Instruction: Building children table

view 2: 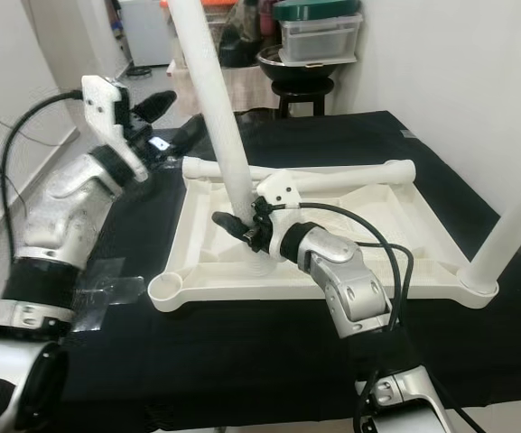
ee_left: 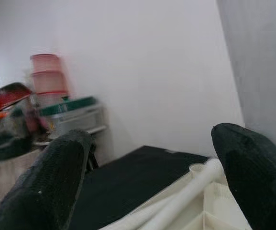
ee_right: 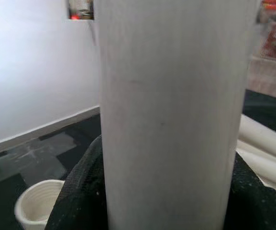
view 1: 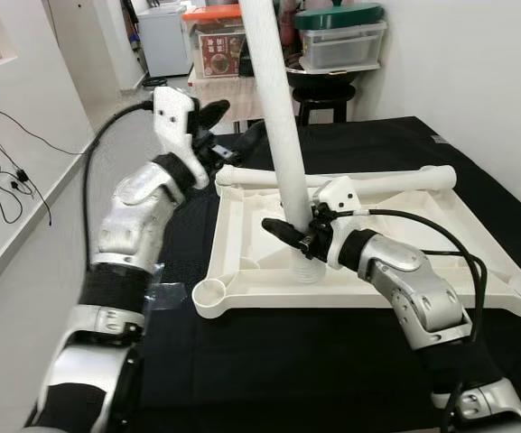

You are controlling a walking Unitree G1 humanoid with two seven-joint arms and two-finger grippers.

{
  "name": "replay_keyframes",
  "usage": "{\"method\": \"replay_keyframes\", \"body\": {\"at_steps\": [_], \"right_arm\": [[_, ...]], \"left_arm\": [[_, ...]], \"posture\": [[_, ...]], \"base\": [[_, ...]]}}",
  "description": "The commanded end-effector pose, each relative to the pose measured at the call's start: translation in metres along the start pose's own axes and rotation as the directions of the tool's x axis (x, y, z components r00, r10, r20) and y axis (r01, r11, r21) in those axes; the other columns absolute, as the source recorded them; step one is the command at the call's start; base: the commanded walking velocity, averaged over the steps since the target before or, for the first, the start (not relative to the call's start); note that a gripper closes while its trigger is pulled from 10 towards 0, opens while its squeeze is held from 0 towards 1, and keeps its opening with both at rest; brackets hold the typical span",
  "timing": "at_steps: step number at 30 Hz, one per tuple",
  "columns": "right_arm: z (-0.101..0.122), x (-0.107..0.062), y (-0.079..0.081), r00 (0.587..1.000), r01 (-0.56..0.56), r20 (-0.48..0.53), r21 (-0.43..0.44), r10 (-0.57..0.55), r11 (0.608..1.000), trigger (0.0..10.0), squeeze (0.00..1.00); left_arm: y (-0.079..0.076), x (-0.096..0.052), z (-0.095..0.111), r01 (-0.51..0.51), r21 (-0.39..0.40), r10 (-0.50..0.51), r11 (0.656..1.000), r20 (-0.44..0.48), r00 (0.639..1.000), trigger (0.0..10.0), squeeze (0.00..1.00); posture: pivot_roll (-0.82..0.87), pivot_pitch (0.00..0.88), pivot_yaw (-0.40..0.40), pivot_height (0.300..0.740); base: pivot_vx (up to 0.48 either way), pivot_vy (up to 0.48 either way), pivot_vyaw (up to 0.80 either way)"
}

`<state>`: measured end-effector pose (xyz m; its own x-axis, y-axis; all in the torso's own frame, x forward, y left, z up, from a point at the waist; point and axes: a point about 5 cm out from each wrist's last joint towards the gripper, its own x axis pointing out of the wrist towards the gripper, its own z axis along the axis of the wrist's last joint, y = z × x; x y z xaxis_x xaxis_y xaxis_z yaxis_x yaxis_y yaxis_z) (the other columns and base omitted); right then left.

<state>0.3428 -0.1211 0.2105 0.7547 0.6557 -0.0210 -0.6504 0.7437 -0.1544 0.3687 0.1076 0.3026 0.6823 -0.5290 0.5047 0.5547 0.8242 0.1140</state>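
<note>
- Right gripper: clenched around the upright white table leg, just above its threaded base.
- Inverted white tabletop: lies on the black mat, leg held in the air above it.
- Left gripper: fingers spread, grasping nothing, raised beside the tabletop's far corner.

The upturned tabletop and its upright leg are plain cream-white, the tabletop set on a black mat. Both arms are silver with black bands, and the fingers are black. Behind, a clear storage box carries a dark green lid.
</note>
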Motion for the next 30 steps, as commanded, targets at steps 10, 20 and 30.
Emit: {"method": "replay_keyframes", "body": {"at_steps": [10,20,30], "right_arm": [[0.0,0.01,-0.003,0.994,0.105,0.004,0.004,-0.105,0.994,0.0,0.0],[0.005,0.013,-0.023,0.956,0.286,0.044,0.061,-0.289,0.956,0.0,0.0],[0.002,0.021,-0.011,0.961,0.269,0.049,0.075,-0.273,0.96,0.0,0.0]], "left_arm": [[-0.047,-0.007,-0.024,0.041,-0.229,-0.041,0.972,0.006,0.999,10.0,0.0],[-0.061,-0.014,-0.003,0.079,-0.461,-0.008,0.884,0.154,0.988,10.0,0.0],[-0.068,-0.019,-0.007,-0.048,-0.144,0.061,0.988,0.093,0.994,10.0,0.0]], "posture": [[0.0,0.0,0.043,0.74],[-0.01,0.0,0.048,0.74],[0.0,0.0,0.046,0.74]], "base": [[0.0,0.0,0.0],[0.0,0.0,0.0],[0.0,0.0,0.0]]}}
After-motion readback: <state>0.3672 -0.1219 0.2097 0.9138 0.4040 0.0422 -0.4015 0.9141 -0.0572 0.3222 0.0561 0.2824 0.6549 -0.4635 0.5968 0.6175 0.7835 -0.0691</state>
